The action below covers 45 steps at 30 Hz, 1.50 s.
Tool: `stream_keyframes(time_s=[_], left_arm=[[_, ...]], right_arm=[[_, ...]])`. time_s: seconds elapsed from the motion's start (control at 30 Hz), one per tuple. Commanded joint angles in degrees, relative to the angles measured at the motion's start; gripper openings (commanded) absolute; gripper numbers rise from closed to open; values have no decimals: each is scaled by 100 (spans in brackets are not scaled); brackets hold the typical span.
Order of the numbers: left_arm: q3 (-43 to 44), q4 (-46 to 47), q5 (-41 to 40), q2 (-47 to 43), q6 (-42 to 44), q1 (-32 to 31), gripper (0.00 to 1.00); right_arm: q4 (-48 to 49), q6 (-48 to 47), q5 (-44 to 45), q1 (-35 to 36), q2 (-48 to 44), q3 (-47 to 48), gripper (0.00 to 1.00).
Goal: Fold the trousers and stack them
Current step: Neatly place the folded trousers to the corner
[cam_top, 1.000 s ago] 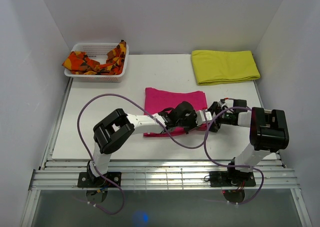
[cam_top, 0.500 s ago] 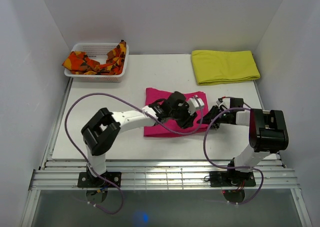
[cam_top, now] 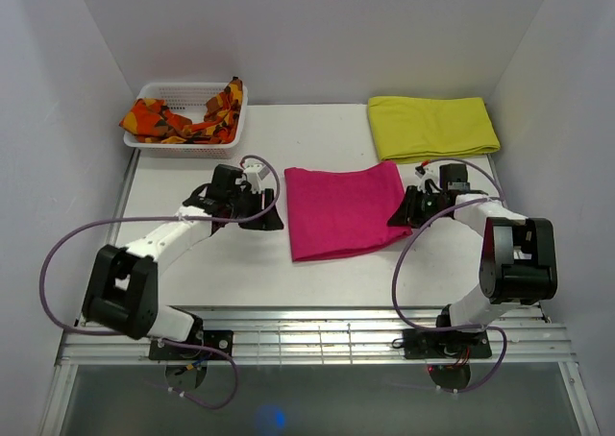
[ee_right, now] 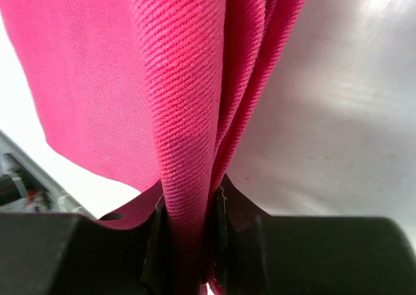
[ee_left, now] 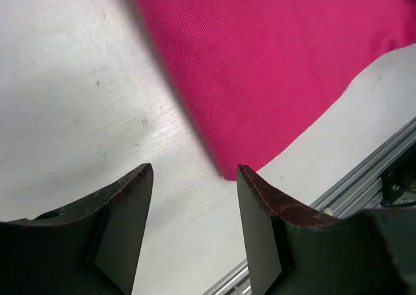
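Note:
The magenta-pink trousers (cam_top: pixel 341 209) lie folded into a rough square in the middle of the table. My right gripper (cam_top: pixel 402 211) is shut on their right edge, where a thick bunched fold of pink fabric (ee_right: pixel 188 113) is pinched between the two fingers. My left gripper (cam_top: pixel 273 215) hovers just left of the trousers, open with nothing between its fingers (ee_left: pixel 127 204). In the left wrist view the trousers (ee_left: pixel 273 67) spread ahead of the gripper (ee_left: pixel 194 178), and bare table shows between the jaws.
A white basket (cam_top: pixel 188 149) holding orange-and-red patterned cloth (cam_top: pixel 159 121) stands at the back left. A folded yellow cloth (cam_top: pixel 432 127) lies at the back right. The metal rail (cam_top: pixel 317 335) runs along the near table edge.
My left gripper has let go of the trousers and swung left off the cloth. The trousers now lie folded wider and squarer. My right gripper has closed on their right edge.

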Motion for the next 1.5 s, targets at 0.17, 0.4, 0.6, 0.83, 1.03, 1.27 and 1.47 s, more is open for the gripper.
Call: stream_keyframes(time_s=[0.17, 0.4, 0.6, 0.83, 1.03, 1.27, 1.47], left_arm=[[567, -163, 777, 1544, -676, 203, 63], [102, 1488, 1629, 2027, -1888, 203, 61], [-110, 2264, 1570, 2546, -2417, -8, 51], [5, 2623, 1243, 2757, -2627, -113, 32], [407, 2976, 1446, 2864, -2576, -210, 0], [1855, 2941, 1104, 2907, -1997, -491, 0], [3333, 3300, 980, 3776, -1749, -702, 0]], right_arm=[[-382, -942, 1046, 449, -279, 805, 8], [-452, -995, 1178, 493, -41, 1069, 8], [-444, -995, 1239, 502, 73, 1324, 8], [-409, -1161, 1266, 502, 240, 1570, 8], [-356, -1399, 1607, 502, 179, 1886, 8], [48, -1769, 2214, 441, -164, 2598, 8], [759, -1980, 2707, 116, -33, 3020, 8]])
